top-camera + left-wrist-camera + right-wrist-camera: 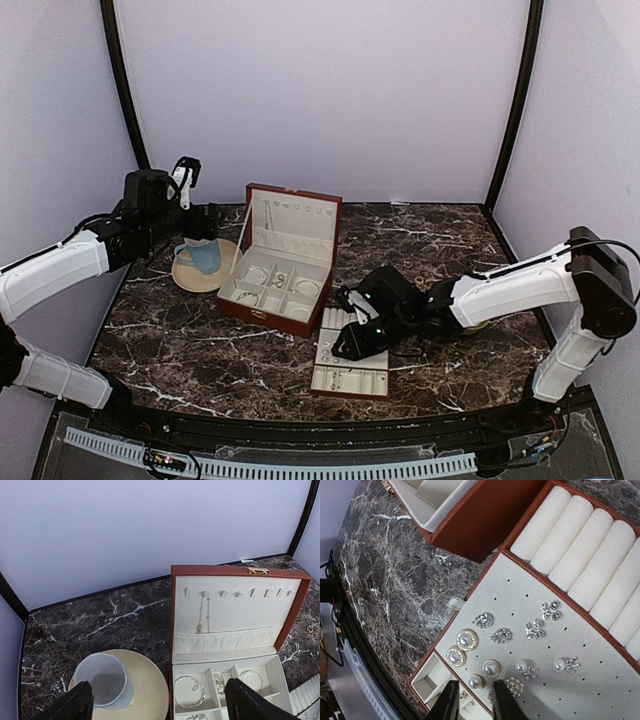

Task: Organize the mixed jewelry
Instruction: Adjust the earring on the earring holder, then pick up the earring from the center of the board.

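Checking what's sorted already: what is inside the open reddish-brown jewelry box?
The box holds a hoop bracelet in its left compartment, a second bracelet toward the right, small pieces between, and a chain on the lid lining. Whatever the lid pocket holds is covered.

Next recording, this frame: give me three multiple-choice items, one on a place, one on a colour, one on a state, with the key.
1. The mug stands:
A on bare marble
B on the saucer
C on a shelf

2. The outside of the jewelry box is:
A black
B blue
C reddish-brown

3. The left gripper is:
A open wide, empty
B shut tight, empty
C shut on the mug

Key:
1 B, the mug sits on the cream saucer beside the jewelry box.
2 C, its walls and lid edge show that colour.
3 A, its fingers stand far apart with nothing between them.
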Available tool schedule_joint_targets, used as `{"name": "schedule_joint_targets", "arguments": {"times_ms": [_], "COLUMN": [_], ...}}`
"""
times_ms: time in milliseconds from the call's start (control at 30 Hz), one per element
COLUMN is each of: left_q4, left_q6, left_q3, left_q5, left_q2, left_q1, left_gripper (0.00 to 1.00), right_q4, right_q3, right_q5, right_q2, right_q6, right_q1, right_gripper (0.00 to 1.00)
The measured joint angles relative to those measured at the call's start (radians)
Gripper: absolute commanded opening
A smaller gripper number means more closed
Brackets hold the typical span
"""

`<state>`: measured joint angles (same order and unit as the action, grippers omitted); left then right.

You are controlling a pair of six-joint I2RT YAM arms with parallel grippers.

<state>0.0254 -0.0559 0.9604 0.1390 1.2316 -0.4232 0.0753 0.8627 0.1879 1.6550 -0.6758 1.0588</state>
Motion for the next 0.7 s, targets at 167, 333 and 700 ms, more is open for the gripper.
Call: {"name": "schedule_joint_targets", "arguments": {"times_ms": [167,333,700], "left_q4": [0.024,0.062,0.073], "left_q6": [0.004,0.008,0.004], "left_q3": [0.002,0.019,0.014], "left_q5": [-0.006,-0.031,-0.021], "left_q2": [0.0,-0.006,-0.121], "left_q1": [0.007,0.057,0.155], "left_gripper": [0.96,0.99,0.99], "right_q4": [0.045,0.059,0.259], "right_q3": [0.061,0.073,0.078], "right_q5": [-0.047,-0.1,-0.32], "right_q2": [-0.072,-0.198,-0.205], "right_q6": [0.015,0.024,0.046], "right_q1": [-0.01,-0.068,-0.314], "right_gripper": [0.48,0.54,0.48]}}
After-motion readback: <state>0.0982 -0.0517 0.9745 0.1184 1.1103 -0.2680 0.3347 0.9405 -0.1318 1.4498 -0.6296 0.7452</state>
